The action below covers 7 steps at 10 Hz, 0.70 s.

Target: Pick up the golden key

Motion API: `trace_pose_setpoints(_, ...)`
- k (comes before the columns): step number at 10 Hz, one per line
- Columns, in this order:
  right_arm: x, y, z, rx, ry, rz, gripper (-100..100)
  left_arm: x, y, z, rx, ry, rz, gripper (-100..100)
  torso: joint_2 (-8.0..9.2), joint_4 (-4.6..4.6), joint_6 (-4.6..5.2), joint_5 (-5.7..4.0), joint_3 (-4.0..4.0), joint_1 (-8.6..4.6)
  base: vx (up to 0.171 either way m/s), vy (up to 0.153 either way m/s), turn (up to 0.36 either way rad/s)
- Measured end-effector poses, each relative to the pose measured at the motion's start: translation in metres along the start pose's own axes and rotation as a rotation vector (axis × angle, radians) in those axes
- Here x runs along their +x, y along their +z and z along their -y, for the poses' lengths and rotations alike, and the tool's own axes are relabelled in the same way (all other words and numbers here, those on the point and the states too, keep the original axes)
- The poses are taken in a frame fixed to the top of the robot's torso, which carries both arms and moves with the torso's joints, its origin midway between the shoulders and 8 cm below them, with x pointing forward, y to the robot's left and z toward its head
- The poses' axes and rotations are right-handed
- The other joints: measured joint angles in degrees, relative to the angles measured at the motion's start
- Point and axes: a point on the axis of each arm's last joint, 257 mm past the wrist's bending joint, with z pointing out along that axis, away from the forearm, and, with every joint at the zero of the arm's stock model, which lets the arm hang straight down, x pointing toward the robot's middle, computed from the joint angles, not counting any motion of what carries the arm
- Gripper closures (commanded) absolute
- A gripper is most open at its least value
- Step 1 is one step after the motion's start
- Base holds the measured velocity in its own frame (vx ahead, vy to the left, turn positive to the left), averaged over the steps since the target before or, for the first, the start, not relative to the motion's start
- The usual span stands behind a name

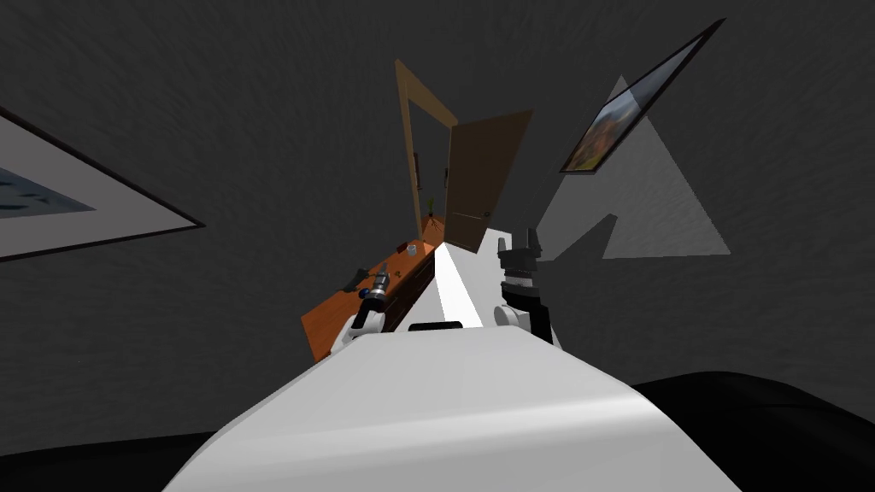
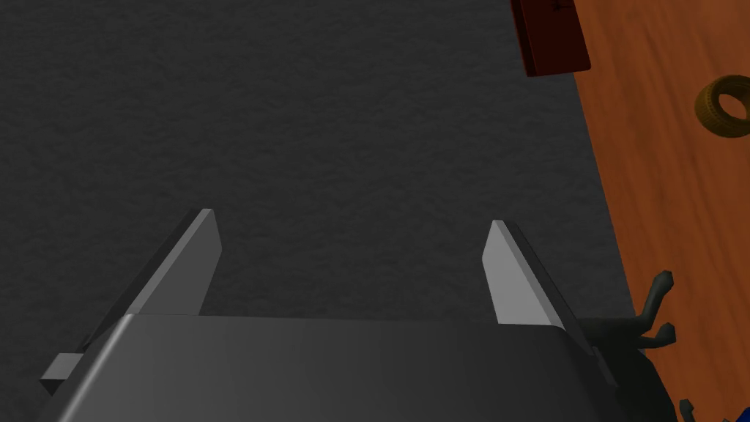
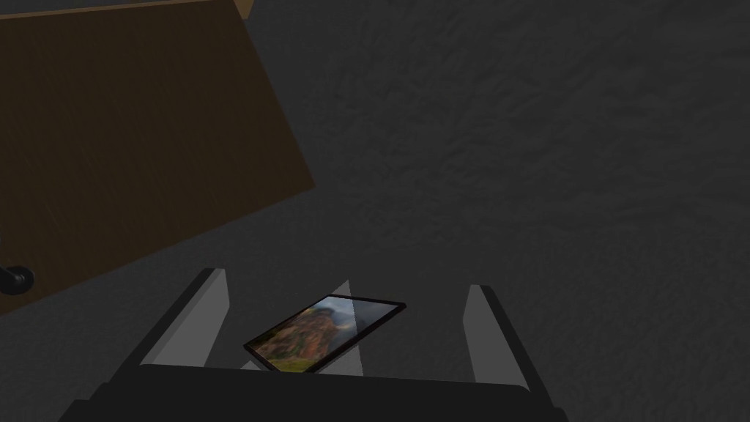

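Golden key (image 2: 723, 108) taken to be the one dull gold ring resting on the orange wood-grain worktop (image 2: 659, 183), cut by the picture's edge, well ahead of the left jaws and off to one side, apart from everything else. Those left jaws open and gripping nothing, with two thin, light grey blade fingers (image 2: 196, 264) spread wide over a dark grey, rough-textured surface beside the worktop's edge.

Also on the worktop in the left wrist view:
- one dark red box-shaped block (image 2: 551, 36) at the edge, beyond the ring
- one dark grey forked object (image 2: 654, 304) just beside the jaws' dark body
- one scrap of blue (image 2: 685, 406) near it

From the head:
- the same worktop as one long slab with a dark brown front (image 1: 414, 289)
- one small white cup (image 1: 412, 249) and one small green plant (image 1: 431, 205) toward its far end
- the left arm low over its near end
- one brown wooden door (image 1: 478, 184) standing open in a lighter wooden frame (image 1: 408, 128)
- two black-framed pictures on the dark grey wall, one pale with a blue patch (image 1: 77, 205), one an orange and green landscape (image 1: 628, 107)

Raised beside the door and away from the worktop, the right jaws.

From the right wrist: those jaws open and empty, with two pale fingers (image 3: 209, 315). Landscape picture seen between them, and the door's flat brown leaf with one dark round knob (image 3: 15, 278).
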Motion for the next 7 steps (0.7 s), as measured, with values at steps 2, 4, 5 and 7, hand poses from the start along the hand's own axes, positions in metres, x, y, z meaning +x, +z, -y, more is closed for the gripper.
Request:
trace_pose_setpoints(2,0.000,0.000,0.000,0.000,0.000,0.000,0,-0.001,0.005,-0.026,-0.073,0.003,-0.001,-100,-0.03,-0.01,0.00,-0.01,-0.02,-0.01,0.027,-0.025,0.003)
trace_pose_setpoints(4,0.000,0.000,0.000,0.000,0.000,0.000,0,0.004,0.004,-0.056,-0.156,0.004,-0.003,-100,-0.13,-0.03,0.00,0.00,-0.07,-0.01,0.059,-0.026,0.010)
trace_pose_setpoints(5,0.000,0.000,0.000,0.000,0.000,0.000,0,0.003,0.006,-0.071,-0.196,0.004,-0.003,-100,-0.19,-0.04,0.00,0.00,-0.11,0.02,0.047,-0.009,0.005)
trace_pose_setpoints(7,0.000,0.000,0.000,0.000,0.000,0.000,0,0.003,0.004,-0.096,-0.265,0.002,-0.004,-100,-0.12,-0.03,-0.01,0.01,-0.07,0.06,0.053,-0.008,0.014)
